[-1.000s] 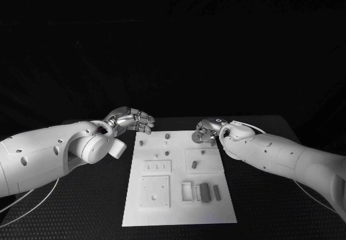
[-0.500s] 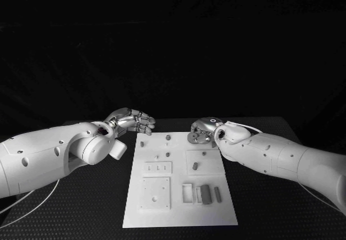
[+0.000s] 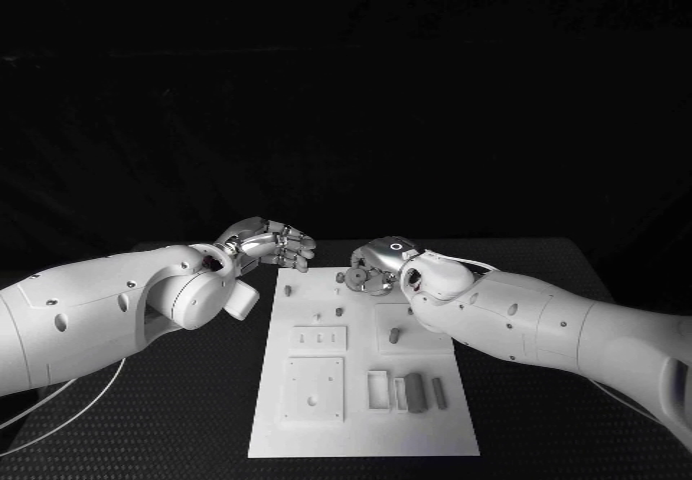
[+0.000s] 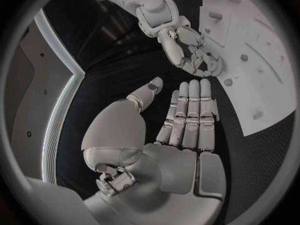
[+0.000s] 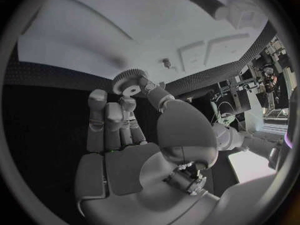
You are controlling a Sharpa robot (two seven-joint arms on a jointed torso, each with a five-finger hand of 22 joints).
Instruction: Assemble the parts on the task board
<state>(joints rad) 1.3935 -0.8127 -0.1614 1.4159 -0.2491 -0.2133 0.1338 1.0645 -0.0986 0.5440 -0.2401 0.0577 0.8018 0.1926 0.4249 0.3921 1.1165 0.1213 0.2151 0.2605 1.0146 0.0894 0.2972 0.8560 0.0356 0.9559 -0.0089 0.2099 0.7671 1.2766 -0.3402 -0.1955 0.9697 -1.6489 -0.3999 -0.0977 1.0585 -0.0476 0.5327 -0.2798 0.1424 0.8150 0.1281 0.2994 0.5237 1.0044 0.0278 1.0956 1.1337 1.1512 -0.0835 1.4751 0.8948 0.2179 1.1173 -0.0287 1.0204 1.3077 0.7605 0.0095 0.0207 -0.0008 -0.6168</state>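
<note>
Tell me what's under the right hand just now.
The right hand pinches a small gear above the far end of the white board. A peg stands below; the hand hides the board directly beneath.

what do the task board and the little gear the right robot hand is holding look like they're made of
Task board: probably plastic, matte white, with flat raised and recessed plates and no glare. Gear: toothed rim, pale hub, dull grey; metal or plastic, hard to tell. The right robot hand pinches it at the fingertips.
</note>
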